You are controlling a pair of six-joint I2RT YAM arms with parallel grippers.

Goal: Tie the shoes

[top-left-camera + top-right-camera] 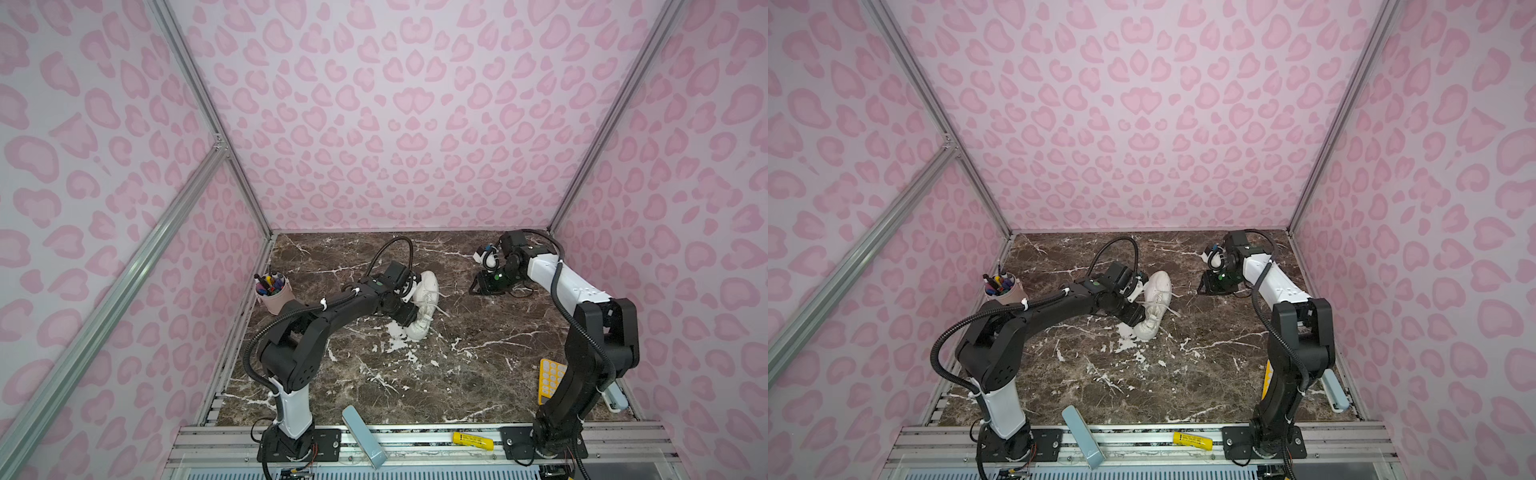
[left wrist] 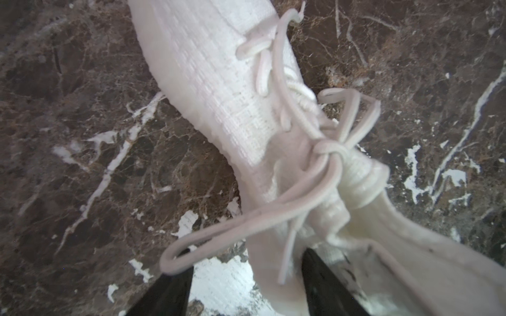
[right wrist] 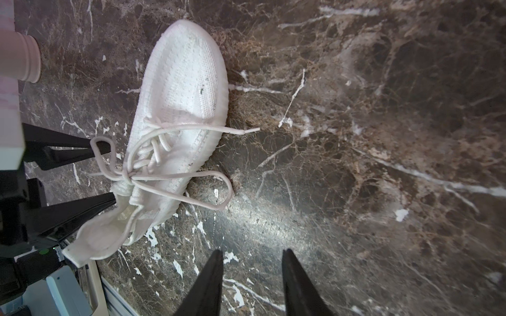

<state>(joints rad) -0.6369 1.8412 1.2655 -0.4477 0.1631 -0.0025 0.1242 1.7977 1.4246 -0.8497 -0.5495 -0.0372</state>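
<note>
Pen cup (image 1: 276,297) is set at worktop (image 1: 478,374) left edge. Left gripper (image 2: 246,260) is placed at the shoe (image 1: 426,293) collar, mid-worktop; jaws are spread, nothing clamped. Laces (image 3: 127,175) are seen knotted with two loops, one by a left fingertip. Right gripper (image 3: 252,251) is positioned a little to the right of the shoe; jaws spread, empty.

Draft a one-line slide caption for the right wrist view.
White sneaker, laces in a bow, on marble table; left gripper open at its collar, right gripper open.
</note>
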